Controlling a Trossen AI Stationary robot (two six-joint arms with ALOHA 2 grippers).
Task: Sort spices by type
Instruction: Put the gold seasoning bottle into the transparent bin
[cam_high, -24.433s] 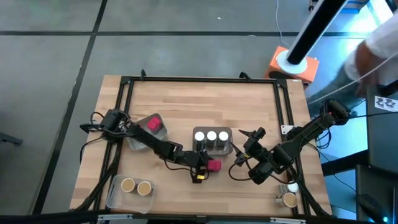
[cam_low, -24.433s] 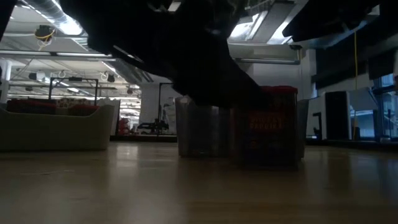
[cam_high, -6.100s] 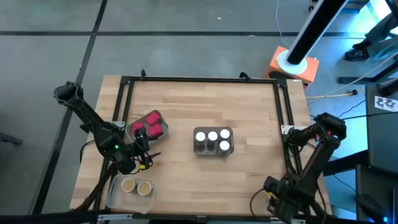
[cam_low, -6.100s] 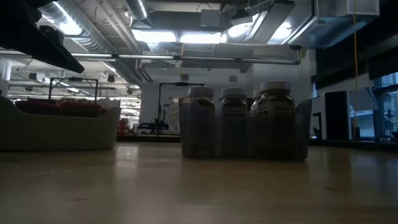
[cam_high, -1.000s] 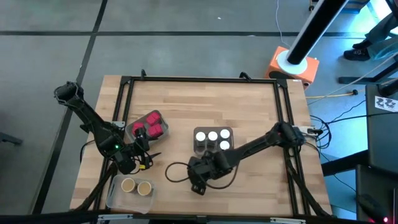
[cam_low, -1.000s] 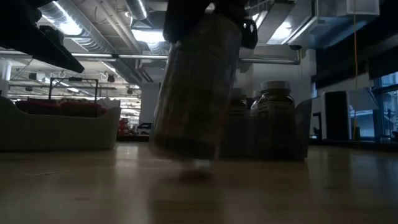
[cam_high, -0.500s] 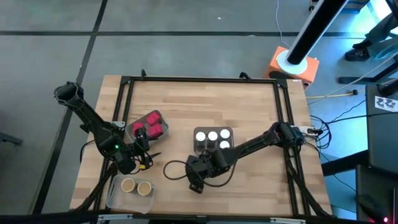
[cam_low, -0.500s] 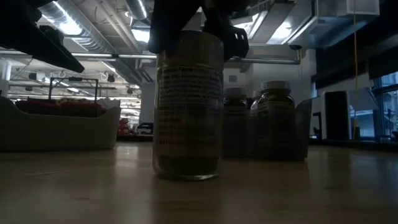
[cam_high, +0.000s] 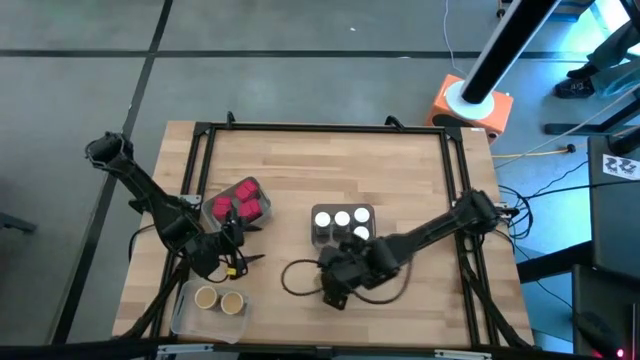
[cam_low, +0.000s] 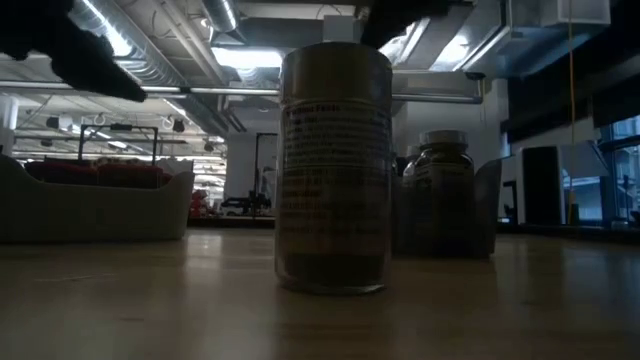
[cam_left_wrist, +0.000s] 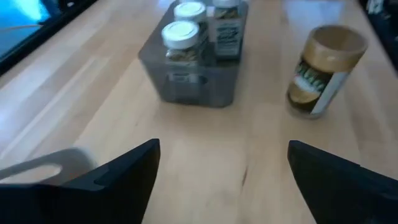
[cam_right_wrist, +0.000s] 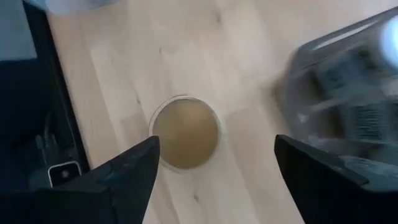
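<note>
Tan-lidded jar (cam_right_wrist: 185, 132) stands upright on the table (cam_high: 400, 180); the right gripper (cam_right_wrist: 214, 171) hovers above, fingers apart. Left gripper (cam_left_wrist: 221, 174) waits, spread wide.

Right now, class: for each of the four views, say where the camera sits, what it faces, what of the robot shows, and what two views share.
High: overhead, straight down on the table; both arms.
Low: at tabletop height, level across; the tan-lid jar close, arms dark overhead.
Left wrist: on the left arm, past its fingers to that jar and the white-lid jars.
Right wrist: straight down on the jar.
Shared: the tan-lid jar.
</note>
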